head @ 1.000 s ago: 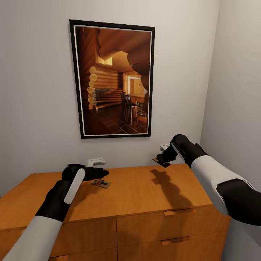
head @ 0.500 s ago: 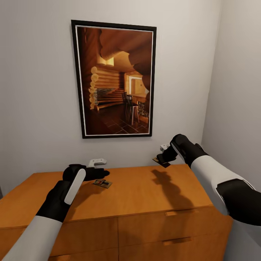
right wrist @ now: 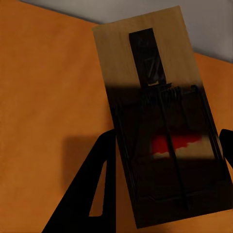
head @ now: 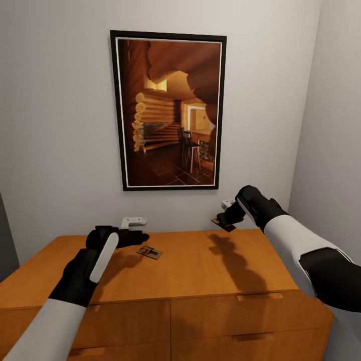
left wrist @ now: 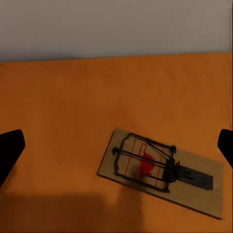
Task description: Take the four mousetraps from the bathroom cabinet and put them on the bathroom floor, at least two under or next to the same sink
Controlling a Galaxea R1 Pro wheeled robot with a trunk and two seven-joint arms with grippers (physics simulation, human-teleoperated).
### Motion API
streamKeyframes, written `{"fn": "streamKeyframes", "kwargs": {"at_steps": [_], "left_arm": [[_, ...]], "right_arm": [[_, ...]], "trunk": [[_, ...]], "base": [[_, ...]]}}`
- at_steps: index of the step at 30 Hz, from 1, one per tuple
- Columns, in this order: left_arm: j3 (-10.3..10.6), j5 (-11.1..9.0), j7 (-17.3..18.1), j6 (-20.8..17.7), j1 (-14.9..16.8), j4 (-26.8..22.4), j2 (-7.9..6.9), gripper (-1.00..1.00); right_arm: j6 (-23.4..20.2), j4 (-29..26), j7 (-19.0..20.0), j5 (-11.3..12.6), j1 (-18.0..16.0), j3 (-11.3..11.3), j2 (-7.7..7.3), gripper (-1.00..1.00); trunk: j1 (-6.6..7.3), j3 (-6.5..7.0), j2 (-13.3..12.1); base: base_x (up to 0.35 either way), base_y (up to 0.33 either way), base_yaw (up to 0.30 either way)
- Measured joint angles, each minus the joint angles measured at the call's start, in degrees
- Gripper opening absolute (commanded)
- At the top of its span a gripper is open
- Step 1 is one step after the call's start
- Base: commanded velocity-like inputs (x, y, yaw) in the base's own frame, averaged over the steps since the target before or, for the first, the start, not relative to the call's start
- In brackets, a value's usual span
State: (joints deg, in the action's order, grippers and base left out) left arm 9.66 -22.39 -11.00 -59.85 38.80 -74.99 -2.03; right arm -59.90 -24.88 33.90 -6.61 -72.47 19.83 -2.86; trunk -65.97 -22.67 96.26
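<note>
One mousetrap (head: 150,252) lies flat on top of the orange-brown cabinet (head: 200,271), a small wooden board with dark wire and a red mark. My left gripper (head: 135,233) hovers just to its left and above, open; in the left wrist view the mousetrap (left wrist: 160,167) lies between the spread black fingertips (left wrist: 9,150), untouched. My right gripper (head: 225,216) is raised over the cabinet's back right part, shut on a second mousetrap (head: 223,223). The right wrist view has that mousetrap (right wrist: 160,121) clamped between the black fingers (right wrist: 92,194), above the cabinet top (right wrist: 43,97).
A large framed picture (head: 170,113) hangs on the wall behind the cabinet. A side wall (head: 336,150) stands close on the right. Drawer fronts with bar handles (head: 253,297) face me below the top. A dark edge (head: 5,240) shows at far left.
The whole view has shifted: picture, cabinet and the lying mousetrap slid to the right in the frame. Both arms keep their pose, and the right gripper still holds its mousetrap.
</note>
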Motion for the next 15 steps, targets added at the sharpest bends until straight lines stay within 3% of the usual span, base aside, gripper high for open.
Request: {"fn": "streamKeyframes", "kwargs": {"at_steps": [11, 15], "left_arm": [[0.44, -0.09, 0.14, 0.0, 0.0, -2.76, -1.16, 1.0], [0.64, 0.05, 1.29, 0.0, 0.0, -2.87, -3.43, 1.0]], "right_arm": [[0.0, 0.0, -0.95, 0.07, 0.0, 0.04, 0.0, -1.0], [0.0, 0.0, -1.09, 0.08, 0.0, 0.04, 0.02, -1.0]], "trunk": [[0.0, 0.0, 0.0], [0.0, 0.0, 0.0]], "base": [[0.0, 0.0, 0.002], [0.0, 0.0, 0.0]]}}
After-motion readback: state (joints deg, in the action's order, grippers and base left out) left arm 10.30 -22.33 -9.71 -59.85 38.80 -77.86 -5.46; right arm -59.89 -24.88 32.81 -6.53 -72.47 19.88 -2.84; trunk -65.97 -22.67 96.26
